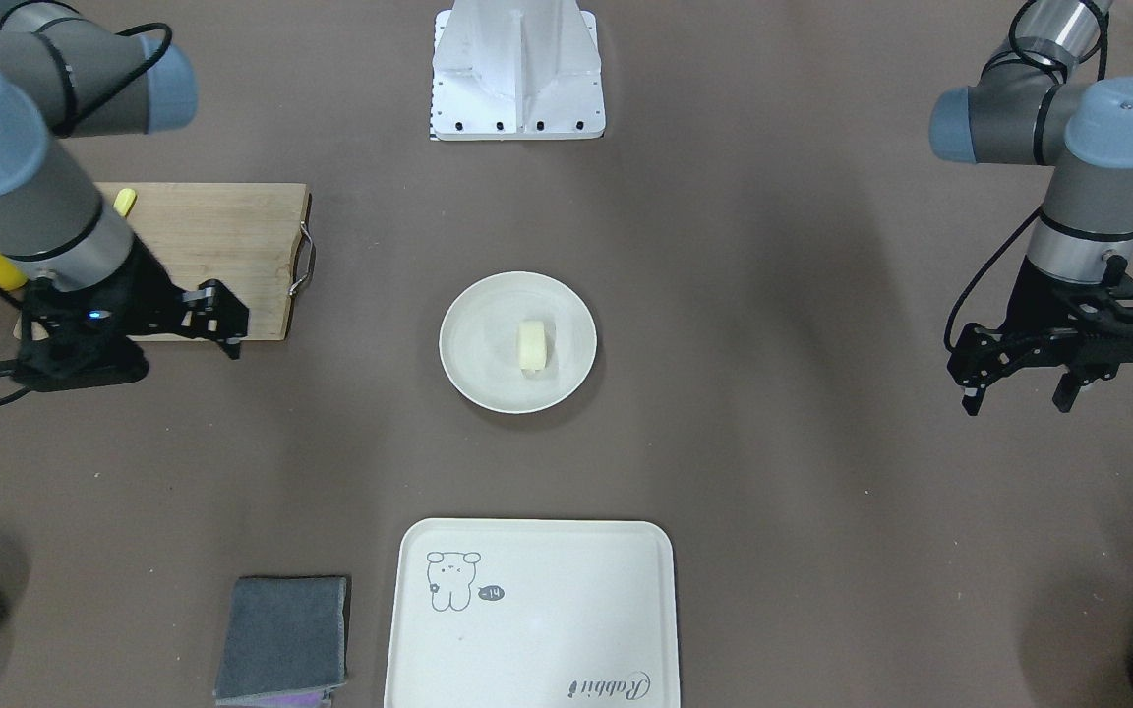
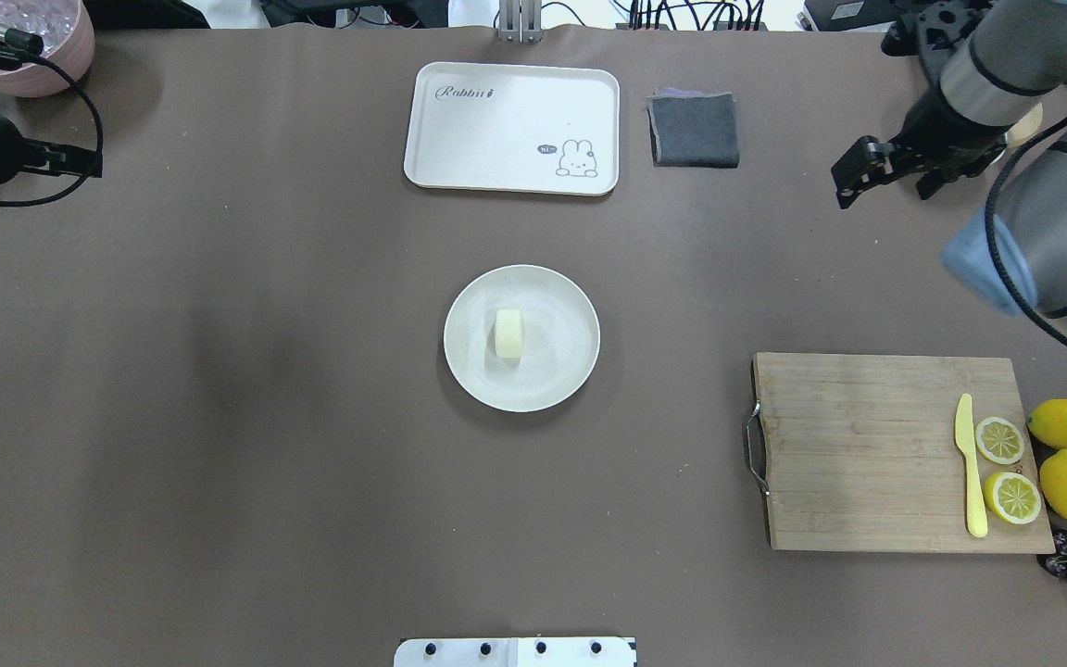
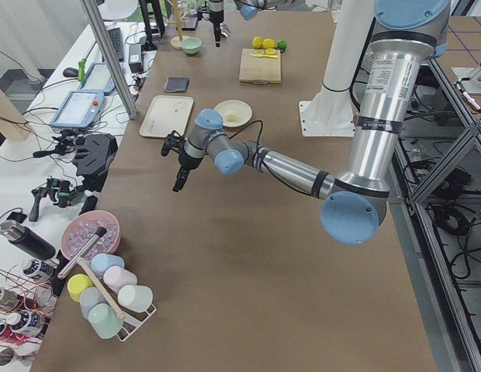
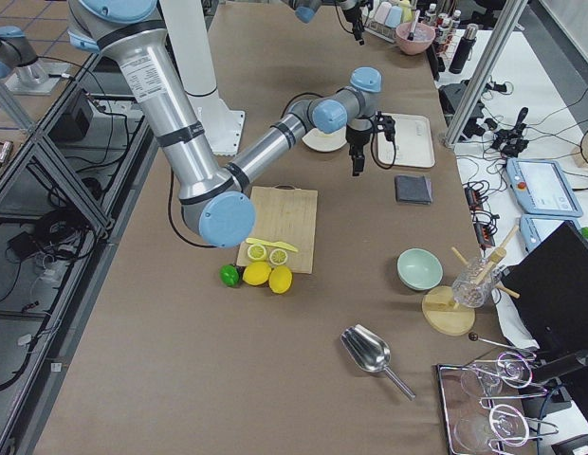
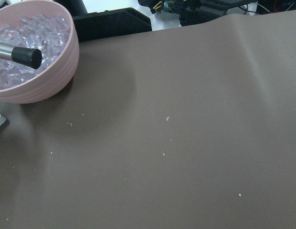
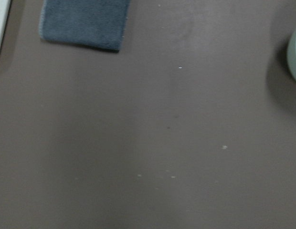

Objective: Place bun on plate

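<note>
Bun (image 1: 533, 345): lies a little right of centre inside the plate (image 1: 473, 310), mid-frame in the front view.
Left gripper (image 1: 1019, 387): at the right edge of the front view, well apart from the plate, fingers spread and holding nothing.
Right gripper (image 1: 222, 320): at the left of that view, over the cutting board (image 1: 222, 231); it is parted.
Task state: looks finished.
Risk: slight; any arm sweeping low across mid-frame could knock the plate or roll the bun off.
</note>
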### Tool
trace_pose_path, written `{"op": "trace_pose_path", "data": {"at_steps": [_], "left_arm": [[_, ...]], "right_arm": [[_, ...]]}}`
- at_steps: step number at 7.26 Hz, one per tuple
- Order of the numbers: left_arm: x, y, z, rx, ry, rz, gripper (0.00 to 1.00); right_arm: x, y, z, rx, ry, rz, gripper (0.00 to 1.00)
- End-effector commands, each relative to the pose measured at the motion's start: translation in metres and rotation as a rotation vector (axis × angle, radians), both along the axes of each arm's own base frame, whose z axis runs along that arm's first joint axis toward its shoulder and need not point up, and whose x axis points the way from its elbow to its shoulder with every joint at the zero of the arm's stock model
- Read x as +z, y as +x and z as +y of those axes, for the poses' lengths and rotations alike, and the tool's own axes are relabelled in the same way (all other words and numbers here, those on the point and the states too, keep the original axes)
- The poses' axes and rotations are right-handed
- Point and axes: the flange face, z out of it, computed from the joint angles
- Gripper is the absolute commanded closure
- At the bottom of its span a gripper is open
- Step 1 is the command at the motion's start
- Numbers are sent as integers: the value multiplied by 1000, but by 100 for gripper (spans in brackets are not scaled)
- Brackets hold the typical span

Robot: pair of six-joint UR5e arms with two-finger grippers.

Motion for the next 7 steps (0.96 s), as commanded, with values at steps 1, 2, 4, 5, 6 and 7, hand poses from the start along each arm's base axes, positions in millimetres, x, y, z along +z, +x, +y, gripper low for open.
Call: {"op": "trace_pose_path", "data": {"at_steps": [1,2,4,5,6,7], "left_arm": [[44,-79,4,148,-66,6,2],[66,-120,11,157,-73,-25,2],[95,-180,21,94,-123,-14,2],[104,-184,31,141,-158,81,2],[118,-197,45,132,-189,111,2],[119,-208,47,120,-194,126,2]], "right_arm": [[90,122,9,-40,15,38,1],[122,173,17,-52,0,68,1],[206,258,54,-60,-49,82,0],[237,288,81,-36,-83,73,0],[262,307,112,-3,-127,60,0],[281,312,132,5,-112,58,0]]}}
